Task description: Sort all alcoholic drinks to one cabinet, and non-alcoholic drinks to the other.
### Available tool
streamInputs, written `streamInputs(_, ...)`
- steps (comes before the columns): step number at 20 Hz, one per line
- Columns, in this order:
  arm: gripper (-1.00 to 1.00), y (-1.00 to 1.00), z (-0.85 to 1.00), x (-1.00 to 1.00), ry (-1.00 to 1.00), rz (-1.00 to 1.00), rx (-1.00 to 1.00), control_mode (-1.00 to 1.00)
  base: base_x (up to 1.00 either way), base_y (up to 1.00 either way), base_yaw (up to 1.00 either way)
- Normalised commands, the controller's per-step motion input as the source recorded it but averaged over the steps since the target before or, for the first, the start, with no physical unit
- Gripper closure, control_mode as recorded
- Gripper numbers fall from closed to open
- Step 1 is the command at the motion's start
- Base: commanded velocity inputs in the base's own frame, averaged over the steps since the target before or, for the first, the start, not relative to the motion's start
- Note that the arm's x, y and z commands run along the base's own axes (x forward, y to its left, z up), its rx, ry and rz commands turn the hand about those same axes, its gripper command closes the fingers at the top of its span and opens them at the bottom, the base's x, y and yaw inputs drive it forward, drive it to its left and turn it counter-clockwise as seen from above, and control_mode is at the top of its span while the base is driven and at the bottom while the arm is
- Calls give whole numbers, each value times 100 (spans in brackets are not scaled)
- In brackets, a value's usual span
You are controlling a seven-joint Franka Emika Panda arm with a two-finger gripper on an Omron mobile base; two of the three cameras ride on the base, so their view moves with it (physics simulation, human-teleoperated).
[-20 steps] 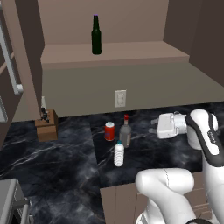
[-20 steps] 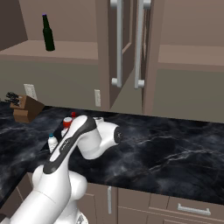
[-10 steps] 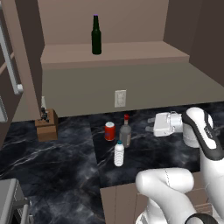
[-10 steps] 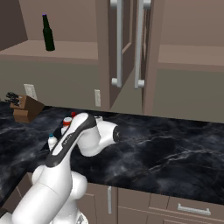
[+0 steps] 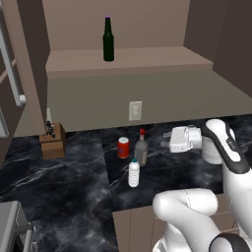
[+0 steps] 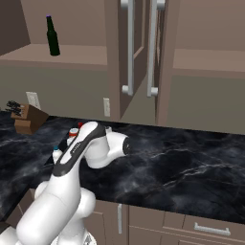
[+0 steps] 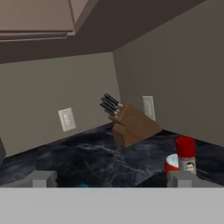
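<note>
Black marble counter (image 5: pixel 74 197) carries three of the drinks in a tight cluster: the short red can (image 5: pixel 123 147), the clear greyish bottle with the red cap (image 5: pixel 141 150) just beside it, and the small ribbed white bottle with the blue cap (image 5: pixel 133 173) a little nearer the front edge. Up on the open cabinet shelf (image 5: pixel 147 59) the dark green bottle with the purple cap (image 5: pixel 108 40) stands upright, alone. The gripper (image 5: pixel 167 140) hangs level above the counter, just to the right of the red-capped bottle and pointing toward it, apart from it. Its jaws stand spread wide and hold nothing; seen from the hand, the two fingertips (image 7: pixel 43 178) sit far apart, the red-capped bottle's top by the right one. A wooden knife block (image 5: pixel 52 138) sits by the wall outlet (image 5: pixel 135 110), well left of the drinks.
</note>
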Motion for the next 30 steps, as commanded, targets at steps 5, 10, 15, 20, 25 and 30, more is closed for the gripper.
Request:
streamInputs(5, -100, 4, -6, 8, 0, 0, 1, -100, 0, 0, 0)
streamInputs(10, -100, 3, -2, 14, 0, 0, 2, -100, 0, 0, 0)
streamInputs(15, -100, 6, -3, 17, 0, 0, 1, -100, 0, 0, 0)
streamInputs(20, -100, 6, -6, 16, 0, 0, 0, -100, 0, 0, 0)
streamInputs(25, -100, 8, -7, 13, 0, 0, 0, -100, 0, 0, 0)
streamInputs(30, -100, 8, -8, 15, 1, 0, 0, -100, 0, 0, 0)
